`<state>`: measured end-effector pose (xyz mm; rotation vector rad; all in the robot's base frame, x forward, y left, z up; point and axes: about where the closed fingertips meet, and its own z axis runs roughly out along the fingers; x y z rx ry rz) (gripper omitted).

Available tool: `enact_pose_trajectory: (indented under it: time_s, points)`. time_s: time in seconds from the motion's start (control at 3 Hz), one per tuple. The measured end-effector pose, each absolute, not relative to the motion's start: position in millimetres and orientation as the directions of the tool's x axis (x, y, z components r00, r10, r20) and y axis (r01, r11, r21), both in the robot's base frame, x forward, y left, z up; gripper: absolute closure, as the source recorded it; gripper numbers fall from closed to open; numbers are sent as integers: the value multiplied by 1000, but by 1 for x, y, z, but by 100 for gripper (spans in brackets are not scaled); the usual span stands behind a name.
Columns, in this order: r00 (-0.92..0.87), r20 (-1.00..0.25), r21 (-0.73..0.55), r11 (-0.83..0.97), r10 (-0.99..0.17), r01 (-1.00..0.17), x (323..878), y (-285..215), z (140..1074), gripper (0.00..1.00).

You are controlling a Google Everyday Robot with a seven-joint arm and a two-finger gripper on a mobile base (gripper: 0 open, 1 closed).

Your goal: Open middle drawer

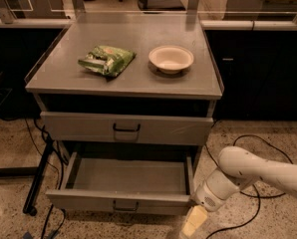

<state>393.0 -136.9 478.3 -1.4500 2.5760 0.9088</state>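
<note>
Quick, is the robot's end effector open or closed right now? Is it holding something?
End effector: cannot be told whether open or closed, or holding anything; it hangs low near the floor, by a front corner of the open drawer.

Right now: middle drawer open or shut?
Open: the middle drawer is pulled out, its inside floor visible. The gripper sits off its front right corner.

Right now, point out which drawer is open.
The middle drawer, lower of the two in view: pulled out, its inside showing, with the claw by its front right corner. The drawer above it sits flush, shut.
</note>
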Motion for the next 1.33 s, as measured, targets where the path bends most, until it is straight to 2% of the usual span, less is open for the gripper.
enact_pose_trajectory:
  time_s: [0.33,0.67,1.33]
  points:
    - [-583,-296,487,405,-757,-774,357,-154,488,0]
    - [-583,-296,487,405,-757,-774,357,-154,488,0]
    - [-537,-357,427,377,-764,-822,399,-129,493,0]
